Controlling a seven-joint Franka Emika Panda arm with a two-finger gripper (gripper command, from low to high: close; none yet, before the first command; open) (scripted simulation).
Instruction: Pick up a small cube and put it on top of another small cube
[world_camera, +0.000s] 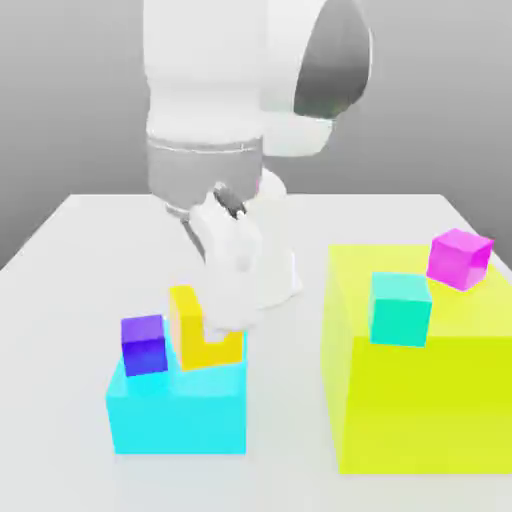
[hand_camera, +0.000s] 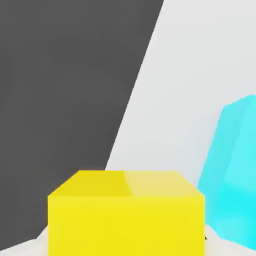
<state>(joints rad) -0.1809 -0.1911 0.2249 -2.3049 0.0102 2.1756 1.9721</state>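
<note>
The gripper (world_camera: 222, 325) grips the yellow cube (world_camera: 200, 330), tilted above the cyan block (world_camera: 178, 410), beside the purple cube (world_camera: 144, 343). Next: carry it onto a small cube.

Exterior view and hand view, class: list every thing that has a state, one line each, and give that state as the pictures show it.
End effector: shut on the yellow cube.
Yellow cube: gripped, tilted, above the cyan block.
Purple cube: resting upright on the cyan block.
Cyan block: sitting on the table.
Teal cube: resting on the big yellow-green block.
Pink cube: resting on the big yellow-green block, tilted.
Big yellow-green block: sitting on the table.
Table: carrying both blocks.
</note>
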